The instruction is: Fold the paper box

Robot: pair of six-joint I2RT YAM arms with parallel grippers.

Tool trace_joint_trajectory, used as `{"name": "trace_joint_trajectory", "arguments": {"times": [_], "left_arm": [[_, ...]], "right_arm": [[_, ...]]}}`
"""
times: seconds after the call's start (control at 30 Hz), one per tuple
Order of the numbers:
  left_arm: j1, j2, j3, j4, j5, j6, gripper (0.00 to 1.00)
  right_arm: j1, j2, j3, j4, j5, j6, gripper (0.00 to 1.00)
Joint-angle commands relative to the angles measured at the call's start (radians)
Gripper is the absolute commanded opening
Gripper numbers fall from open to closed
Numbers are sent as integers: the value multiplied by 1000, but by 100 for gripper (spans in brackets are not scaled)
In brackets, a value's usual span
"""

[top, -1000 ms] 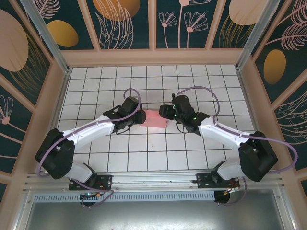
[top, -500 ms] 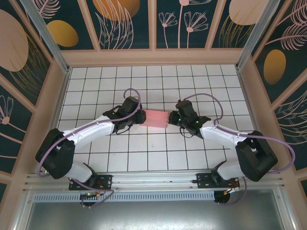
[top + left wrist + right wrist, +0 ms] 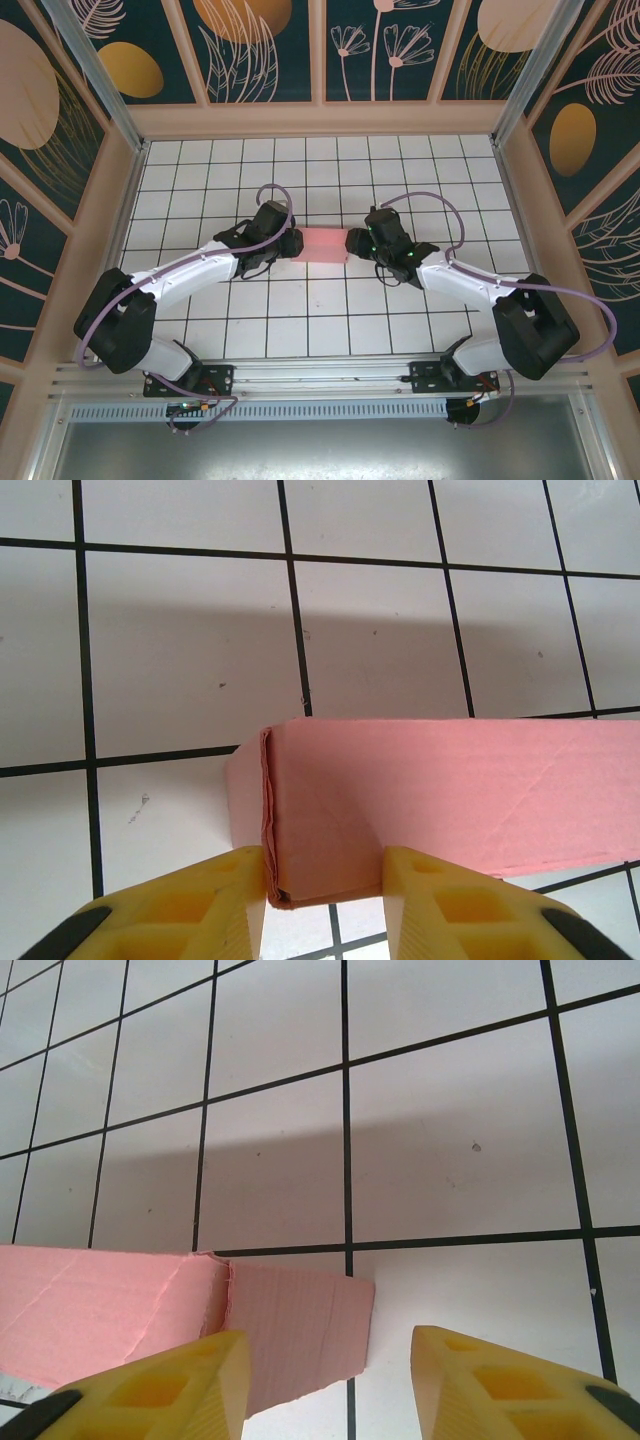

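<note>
Down at the near edge of the table (image 3: 320,330) both bases are bolted in, elbows splayed out wide, forearms angling inward like a pair of tongs. The left arm (image 3: 190,275) reaches in low from its side, the right arm (image 3: 460,280) mirrors it, and the wrists meet head-on around the middle of the table, well away from every edge.

Between them is the paper box (image 3: 322,243), a pink rectangle lying crosswise, one end toward each wrist. The left gripper (image 3: 325,900) is drawn in partway on its end, a yellow finger (image 3: 225,905) pressed to each side by the folded corner, and that's a real pinch. The right gripper (image 3: 320,1380) has its jaws spread and clamps nothing. The loose end flap (image 3: 295,1325) pokes in beside one finger (image 3: 190,1385), with bare tile before the other.

Is the box resting on the tiles or hanging just above them? Hard to say, though the shadow hints at a lift.

This is thin card: featherweight, springy at the creases, easy to dent or tear. I'd take it near the folds and edges, gently, never squeezing across the hollow middle.
</note>
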Motion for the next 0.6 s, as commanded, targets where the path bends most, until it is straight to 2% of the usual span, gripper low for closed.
{"name": "trace_joint_trajectory", "arguments": {"times": [0.0, 0.2, 0.4, 0.5, 0.57], "left_arm": [[-4, 42, -39, -85, 18, 21, 34], [-4, 54, -33, -80, 25, 28, 34], [-5, 56, -28, -79, 30, 31, 34], [-3, 51, -31, -83, 27, 35, 34], [-4, 50, -34, -84, 24, 37, 34]], "right_arm": [[23, -39, 12, 76, 19, 21, 47], [20, -138, -45, 174, 47, 26, 50], [12, -28, 6, 135, -16, 28, 54], [8, 19, 2, 127, -24, 51, 46], [2, 31, -22, 134, -37, 70, 35]]}}
